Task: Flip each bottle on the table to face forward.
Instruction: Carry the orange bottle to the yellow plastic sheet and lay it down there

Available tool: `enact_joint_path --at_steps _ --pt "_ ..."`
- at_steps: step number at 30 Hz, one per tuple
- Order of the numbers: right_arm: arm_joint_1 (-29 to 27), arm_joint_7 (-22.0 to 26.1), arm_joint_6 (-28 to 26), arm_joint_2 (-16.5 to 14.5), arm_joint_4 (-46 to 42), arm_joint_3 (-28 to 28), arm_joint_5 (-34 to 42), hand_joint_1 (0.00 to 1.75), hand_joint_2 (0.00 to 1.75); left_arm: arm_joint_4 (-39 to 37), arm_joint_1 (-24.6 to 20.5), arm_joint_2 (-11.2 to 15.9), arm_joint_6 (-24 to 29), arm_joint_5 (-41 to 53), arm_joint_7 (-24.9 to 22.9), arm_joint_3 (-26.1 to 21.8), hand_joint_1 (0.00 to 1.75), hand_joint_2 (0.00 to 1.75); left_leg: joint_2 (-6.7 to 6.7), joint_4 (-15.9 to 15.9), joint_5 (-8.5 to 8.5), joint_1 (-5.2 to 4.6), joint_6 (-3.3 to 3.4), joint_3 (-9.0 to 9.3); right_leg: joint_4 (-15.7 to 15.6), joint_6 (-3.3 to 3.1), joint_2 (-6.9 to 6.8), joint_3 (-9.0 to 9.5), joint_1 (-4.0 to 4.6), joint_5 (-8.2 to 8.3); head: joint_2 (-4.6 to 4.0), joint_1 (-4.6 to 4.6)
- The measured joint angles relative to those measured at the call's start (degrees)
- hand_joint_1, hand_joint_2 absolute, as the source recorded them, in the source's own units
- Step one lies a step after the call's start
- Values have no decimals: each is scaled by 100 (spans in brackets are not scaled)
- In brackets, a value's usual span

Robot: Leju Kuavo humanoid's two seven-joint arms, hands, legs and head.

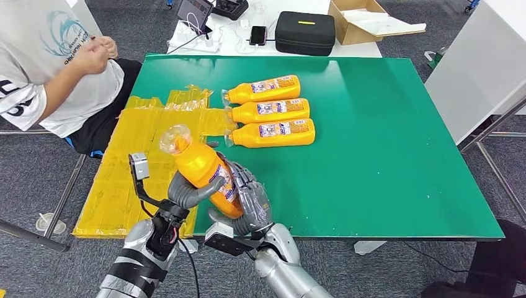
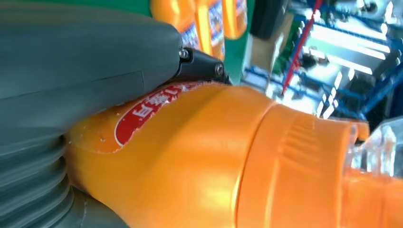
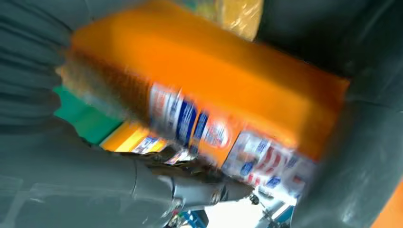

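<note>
Orange bottle (image 1: 205, 171) is held tilted above the green worktop's (image 1: 384, 161) near edge, gripped by the left hand (image 1: 186, 192); three more bottles (image 1: 273, 113) lie side by side farther back.

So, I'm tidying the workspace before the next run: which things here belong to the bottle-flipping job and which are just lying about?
Job:
held orange bottle, in left hand
three orange bottles lying on green table

Lying about:
yellow plastic wrap
black case
cardboard box
phone
</note>
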State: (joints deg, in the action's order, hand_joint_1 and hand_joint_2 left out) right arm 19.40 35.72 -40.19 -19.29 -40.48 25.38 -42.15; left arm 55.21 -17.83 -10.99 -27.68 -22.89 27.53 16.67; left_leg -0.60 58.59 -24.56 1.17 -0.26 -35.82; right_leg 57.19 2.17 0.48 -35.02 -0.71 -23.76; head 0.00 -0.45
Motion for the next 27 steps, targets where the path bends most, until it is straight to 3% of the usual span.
enact_joint_path --at_steps 6,16,18,24,27 --pt "-89 -112 0 10 -195 -392 -177 0 0 200 33 17 435 230 13 -200 175 175 -1 0 0 0 0 0 0 0 0 0 0 0 1 -1" --pt "-264 -195 0 51 -997 -663 367 0 0 63 -334 44 2252 1204 181 -856 175 175 1 0 2 1 -1 1 0 0 0 -2 1 1 1 -1" --pt "-333 -157 0 58 -1219 -668 413 0 0 17 -429 44 2761 1557 292 -962 175 175 1 0 2 0 -1 1 0 0 0 -3 1 1 1 0" --pt "-539 140 0 63 -2015 -634 896 0 0 -149 -846 87 5266 4045 571 -1014 175 175 -4 1 2 0 -1 -4 0 0 -2 -3 0 0 0 1" --pt "-572 128 0 73 -2333 -539 1043 0 0 -292 -1082 129 5707 4655 525 -1011 175 175 -1 1 2 0 -1 -3 0 0 0 -3 0 1 1 -1"
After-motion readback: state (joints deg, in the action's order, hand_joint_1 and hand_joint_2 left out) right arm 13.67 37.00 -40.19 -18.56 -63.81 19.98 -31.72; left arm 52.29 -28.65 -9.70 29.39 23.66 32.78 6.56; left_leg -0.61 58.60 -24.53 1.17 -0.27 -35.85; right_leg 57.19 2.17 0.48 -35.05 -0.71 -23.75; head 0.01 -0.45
